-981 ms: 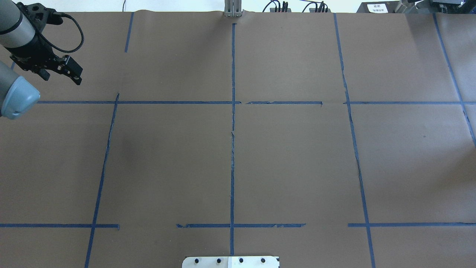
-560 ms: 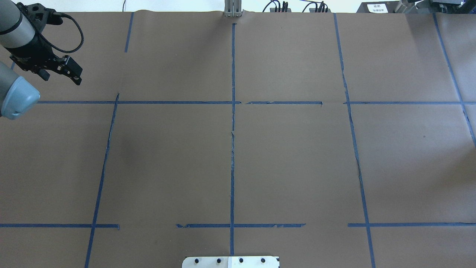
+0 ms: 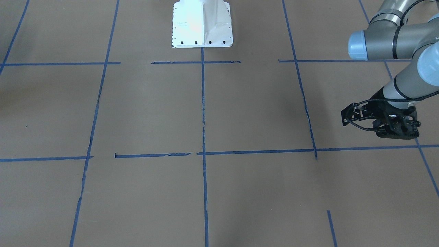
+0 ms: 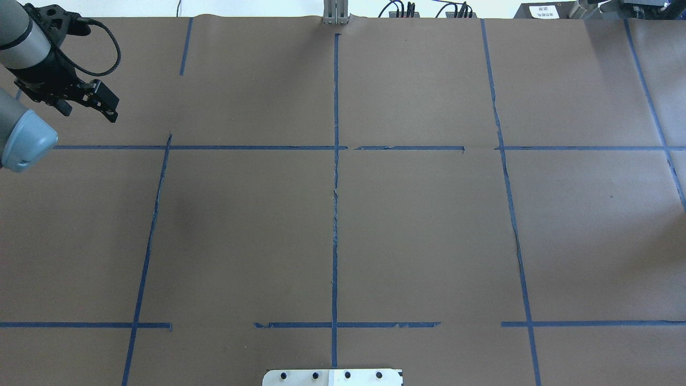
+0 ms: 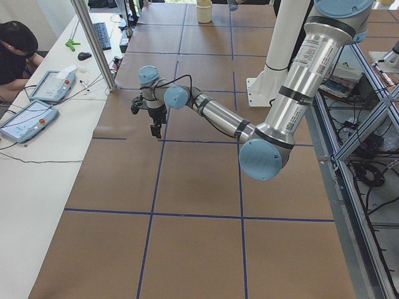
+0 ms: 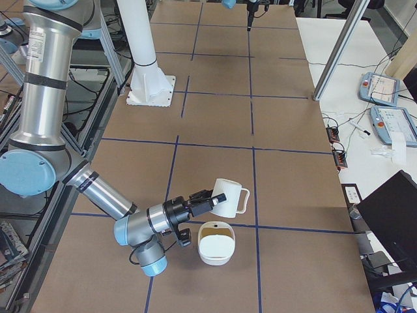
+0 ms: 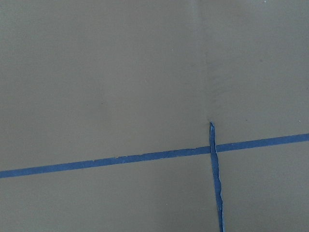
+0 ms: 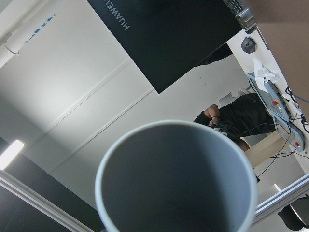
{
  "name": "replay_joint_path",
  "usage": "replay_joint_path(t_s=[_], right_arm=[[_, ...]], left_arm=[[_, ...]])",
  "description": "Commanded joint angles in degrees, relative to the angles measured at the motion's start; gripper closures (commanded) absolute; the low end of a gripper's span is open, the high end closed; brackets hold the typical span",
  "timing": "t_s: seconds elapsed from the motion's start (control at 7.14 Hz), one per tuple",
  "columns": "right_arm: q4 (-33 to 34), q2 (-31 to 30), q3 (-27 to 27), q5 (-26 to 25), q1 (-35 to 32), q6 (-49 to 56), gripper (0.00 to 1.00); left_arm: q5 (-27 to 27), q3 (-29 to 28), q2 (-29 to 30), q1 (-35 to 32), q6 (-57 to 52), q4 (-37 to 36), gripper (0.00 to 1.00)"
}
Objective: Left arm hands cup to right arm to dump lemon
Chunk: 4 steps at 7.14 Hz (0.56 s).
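Only the right-end view shows the whole cup [image 6: 227, 195]. It is tilted and off the counter [image 6: 215, 124], at the tip of the right gripper [image 6: 206, 201], with its handle on the side away from the arm. It is just above a white bowl [image 6: 215, 259] that stands on the counter. From that view I cannot tell whether the jaws are spread or pinching the cup. The right wrist camera adds what the side view hides: it looks straight into the cup's mouth, and the grey inside [image 8: 176, 188] fills the lower part of the view, with an operator [image 8: 231, 116] beyond the rim. It does not settle how the jaws stand either. The left gripper [image 5: 154, 130] shows in the overhead, front and left-end views, which do not reach the cup. It points down above the counter near the operators' edge, close to a crossing of blue tape [image 5: 159, 139]. Its jaws are spread. The left wrist camera shows only brown counter and that tape crossing.
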<state>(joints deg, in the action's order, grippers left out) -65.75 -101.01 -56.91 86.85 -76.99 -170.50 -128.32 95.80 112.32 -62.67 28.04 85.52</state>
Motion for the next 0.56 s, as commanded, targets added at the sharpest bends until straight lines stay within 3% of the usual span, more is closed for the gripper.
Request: replay_joint_path(t_s=[0.0, 0.14, 0.42], right_arm=[[0.1, -0.07, 0.05, 0.16, 0.0, 0.51, 0.88], [0.18, -0.15, -0.21, 1.64, 0.0, 1.91, 0.86], [0.19, -0.42, -0.74, 7.7, -0.09, 20.28, 0.77]], left_arm=[[0.0, 0.0, 0.0, 0.0, 0.0, 0.0, 0.0], [-0.09, -0.08, 0.0, 0.0, 0.0, 0.0, 0.0], [-0.17, -0.17, -0.08, 0.09, -0.09, 0.0, 0.0]])
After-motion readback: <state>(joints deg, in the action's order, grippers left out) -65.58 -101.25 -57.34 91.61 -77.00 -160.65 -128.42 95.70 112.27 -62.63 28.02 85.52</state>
